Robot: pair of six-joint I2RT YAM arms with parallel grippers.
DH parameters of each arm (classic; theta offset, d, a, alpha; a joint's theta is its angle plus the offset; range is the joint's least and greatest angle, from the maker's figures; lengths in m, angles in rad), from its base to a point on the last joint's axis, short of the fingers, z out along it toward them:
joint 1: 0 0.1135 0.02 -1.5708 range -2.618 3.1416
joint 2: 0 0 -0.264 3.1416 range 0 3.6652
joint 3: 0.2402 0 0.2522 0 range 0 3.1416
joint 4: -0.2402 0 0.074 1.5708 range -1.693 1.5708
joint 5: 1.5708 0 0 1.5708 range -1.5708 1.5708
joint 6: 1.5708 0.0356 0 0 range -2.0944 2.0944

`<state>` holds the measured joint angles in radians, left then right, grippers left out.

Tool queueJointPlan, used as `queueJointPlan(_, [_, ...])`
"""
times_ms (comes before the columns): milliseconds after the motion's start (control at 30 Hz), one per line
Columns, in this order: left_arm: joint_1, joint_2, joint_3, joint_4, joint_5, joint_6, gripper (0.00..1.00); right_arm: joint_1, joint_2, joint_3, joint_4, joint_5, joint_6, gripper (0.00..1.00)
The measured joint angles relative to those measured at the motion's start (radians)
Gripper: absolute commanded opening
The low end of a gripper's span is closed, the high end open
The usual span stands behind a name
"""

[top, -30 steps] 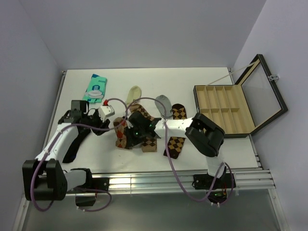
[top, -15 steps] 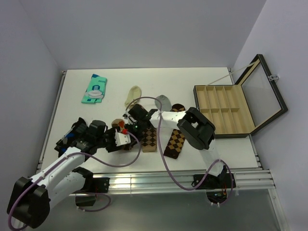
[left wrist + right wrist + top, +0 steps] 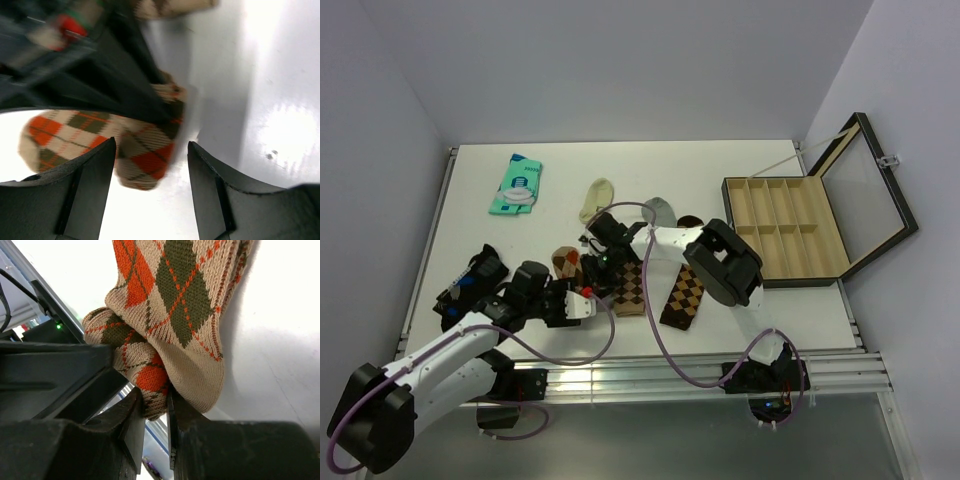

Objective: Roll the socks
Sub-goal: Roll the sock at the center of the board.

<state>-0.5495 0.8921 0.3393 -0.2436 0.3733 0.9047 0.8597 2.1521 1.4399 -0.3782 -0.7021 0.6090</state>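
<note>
while my right tool (image 3: 156,405) pinches the red-orange sock (image 3: 170,315), my left tool (image 3: 150,152) gapes wide; print on the upper-left teal packet (image 3: 517,185) is too small to read.

In the left wrist view, the upper left is blurred. A dark shape (image 3: 115,85), which we cannot identify, crosses the sock (image 3: 145,165) and hides its middle. The left fingers (image 3: 85,200) run off the bottom edge. In the right wrist view, the top edge cuts the sock, its fold disappears between the right fingers (image 3: 120,440), and the background at left is unclear. From above, the right arm (image 3: 675,243) covers parts of the other socks (image 3: 632,288). We find a dark heap (image 3: 480,272) too small to tell.
</note>
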Motion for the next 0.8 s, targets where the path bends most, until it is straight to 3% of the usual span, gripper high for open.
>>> queueJointPlan(500, [-0.049, 0.101, -0.031, 0.112, -0.047, 0.011, 0.58, -0.021, 0.0, -0.035, 0.043, -0.042, 0.038, 0.0])
queueJointPlan(600, [-0.067, 0.113, -0.035, 0.136, -0.061, 0.011, 0.47, -0.026, 0.0, -0.045, 0.055, -0.053, 0.048, 0.0])
queueJointPlan(633, [-0.072, 0.122, -0.035, 0.144, -0.068, 0.014, 0.32, -0.027, 0.0, -0.049, 0.058, -0.058, 0.05, 0.0])
queueJointPlan(700, [-0.08, 0.141, -0.034, 0.155, -0.075, 0.013, 0.22, -0.028, 0.0, -0.056, 0.067, -0.063, 0.056, 0.05])
queueJointPlan(767, [-0.087, 0.163, -0.02, 0.153, -0.077, 0.014, 0.09, -0.031, -0.003, -0.064, 0.074, -0.067, 0.061, 0.17])
queueJointPlan(800, [-0.087, 0.175, -0.011, 0.152, -0.077, 0.014, 0.05, -0.036, -0.009, -0.072, 0.079, -0.064, 0.064, 0.29])
